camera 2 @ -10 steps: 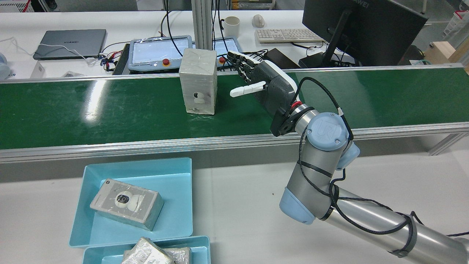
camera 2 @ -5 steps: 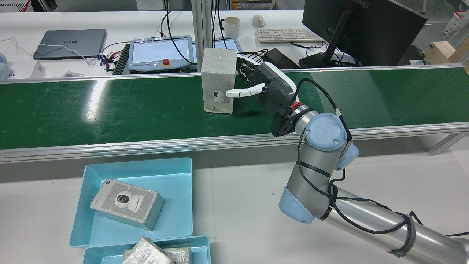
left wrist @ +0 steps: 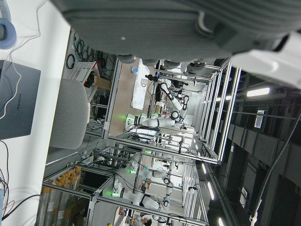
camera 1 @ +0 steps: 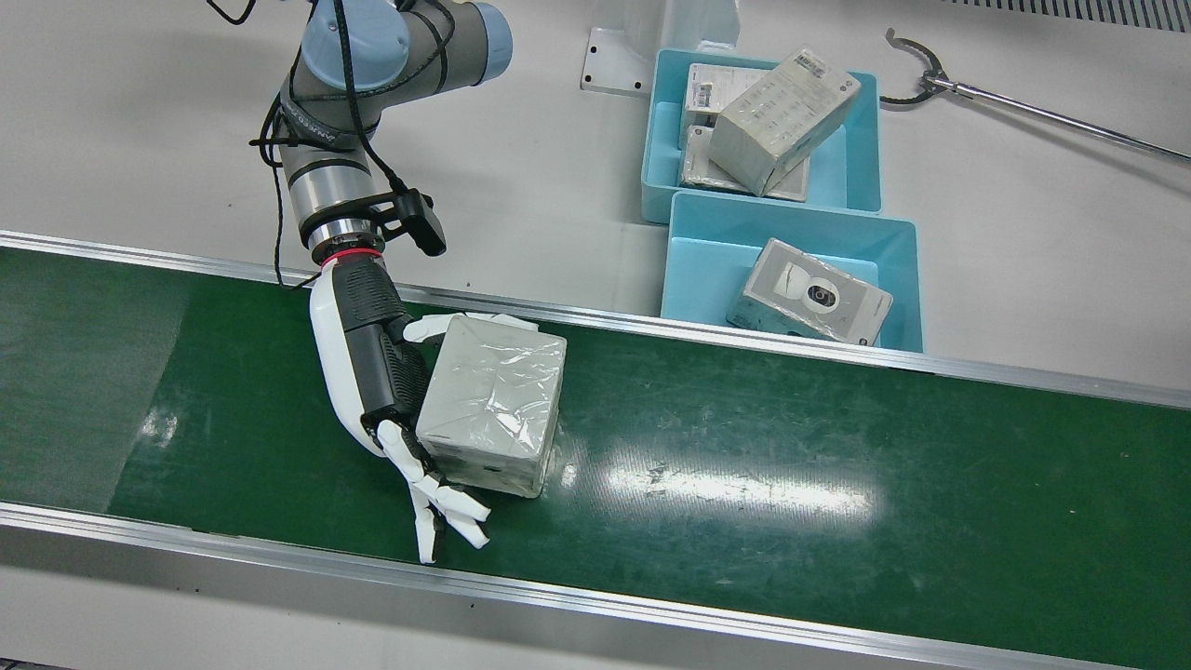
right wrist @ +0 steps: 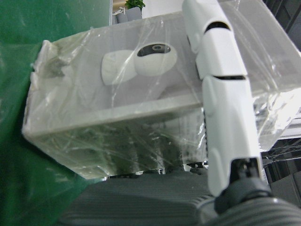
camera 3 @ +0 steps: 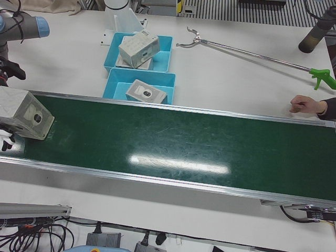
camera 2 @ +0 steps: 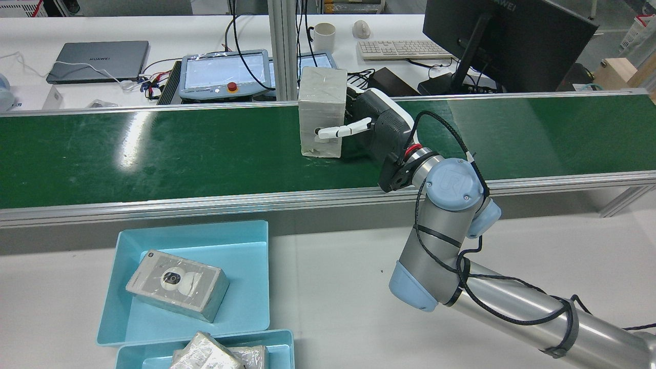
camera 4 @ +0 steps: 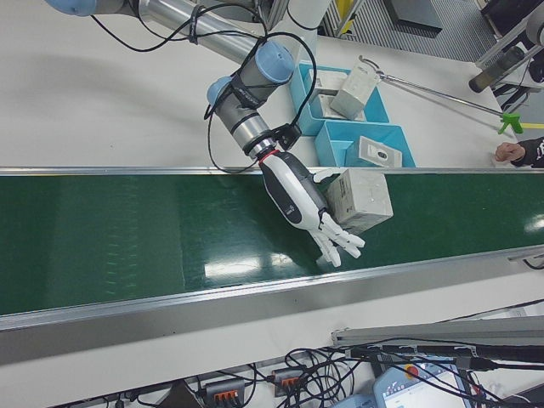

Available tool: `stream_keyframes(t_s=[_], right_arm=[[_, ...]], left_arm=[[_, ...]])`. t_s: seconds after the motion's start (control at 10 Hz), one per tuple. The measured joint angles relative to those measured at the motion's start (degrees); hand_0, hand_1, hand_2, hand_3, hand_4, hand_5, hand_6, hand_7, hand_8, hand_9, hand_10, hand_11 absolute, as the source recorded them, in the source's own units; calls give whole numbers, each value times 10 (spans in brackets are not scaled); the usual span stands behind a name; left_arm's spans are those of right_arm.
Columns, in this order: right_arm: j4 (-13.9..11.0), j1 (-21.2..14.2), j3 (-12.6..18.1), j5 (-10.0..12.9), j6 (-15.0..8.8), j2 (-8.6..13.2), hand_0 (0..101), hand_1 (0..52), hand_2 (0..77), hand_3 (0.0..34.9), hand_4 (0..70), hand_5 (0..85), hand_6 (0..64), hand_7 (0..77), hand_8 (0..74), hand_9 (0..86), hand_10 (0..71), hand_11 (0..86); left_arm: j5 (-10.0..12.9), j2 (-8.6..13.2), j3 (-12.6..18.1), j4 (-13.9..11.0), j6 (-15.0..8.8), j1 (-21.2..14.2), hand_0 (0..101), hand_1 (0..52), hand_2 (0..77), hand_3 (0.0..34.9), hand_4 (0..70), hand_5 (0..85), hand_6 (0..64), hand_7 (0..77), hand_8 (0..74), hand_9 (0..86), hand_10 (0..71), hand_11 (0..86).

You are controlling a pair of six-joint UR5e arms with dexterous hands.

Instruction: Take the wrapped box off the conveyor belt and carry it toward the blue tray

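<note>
The wrapped box (camera 1: pixel 493 400) is grey, film-wrapped and shows a white camera picture. It stands upright on the green conveyor belt (camera 1: pixel 791 437), also in the rear view (camera 2: pixel 323 110) and right hand view (right wrist: pixel 117 108). My right hand (camera 1: pixel 372 363) lies low over the belt with its palm against the box's side. Its thumb (camera 2: pixel 341 130) lies across the box's face toward the robot, and its fingers (camera 1: pixel 447 507) reach straight out past the far edge, uncurled. The blue tray (camera 2: pixel 246 246) holds one wrapped box. A grey part of my left hand (left wrist: pixel 164 28) shows.
A second blue tray (camera 1: pixel 651 140) with wrapped boxes adjoins the first. A long reacher tool (camera 1: pixel 1023 107) lies on the white table. A person's hand (camera 3: pixel 307 105) rests by the belt's far end. A teach pendant (camera 2: pixel 220 72) and monitor (camera 2: pixel 502 41) stand behind the belt.
The box has travelled along the belt, rightward in the rear view, into my right hand. The thumb now lies on its face. The arm has barely moved.
</note>
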Motion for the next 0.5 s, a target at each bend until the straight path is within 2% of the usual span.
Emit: stream_keyframes(t_s=[0.1, 0.2, 0.3, 0.4, 0.5], right_arm=[[-5, 2, 0, 2, 0, 1, 517, 229, 202, 0, 109, 213, 60, 87, 16, 11, 0, 11], [-17, 5, 1, 2, 0, 5, 532, 213, 218, 0, 175, 289, 120, 153, 109, 11, 65, 11], [-34, 6, 2, 1, 0, 14, 506, 87, 191, 0, 240, 360, 202, 245, 213, 16, 147, 33], [-49, 7, 3, -1, 0, 23, 463, 27, 71, 0, 256, 431, 278, 327, 305, 87, 251, 142], [-58, 7, 7, -3, 0, 32, 463, 27, 71, 0, 256, 431, 278, 327, 305, 87, 251, 142]], left_arm=[[0, 0, 0, 0, 0, 0, 0, 0, 11, 0, 0, 11, 5, 5, 5, 5, 5, 5], [0, 0, 0, 0, 0, 0, 0, 0, 11, 0, 0, 11, 5, 5, 5, 5, 5, 5], [0, 0, 0, 0, 0, 0, 0, 0, 11, 0, 0, 11, 5, 5, 5, 5, 5, 5], [0, 0, 0, 0, 0, 0, 0, 0, 11, 0, 0, 11, 5, 5, 5, 5, 5, 5], [0, 0, 0, 0, 0, 0, 0, 0, 5, 0, 0, 11, 5, 5, 5, 5, 5, 5]])
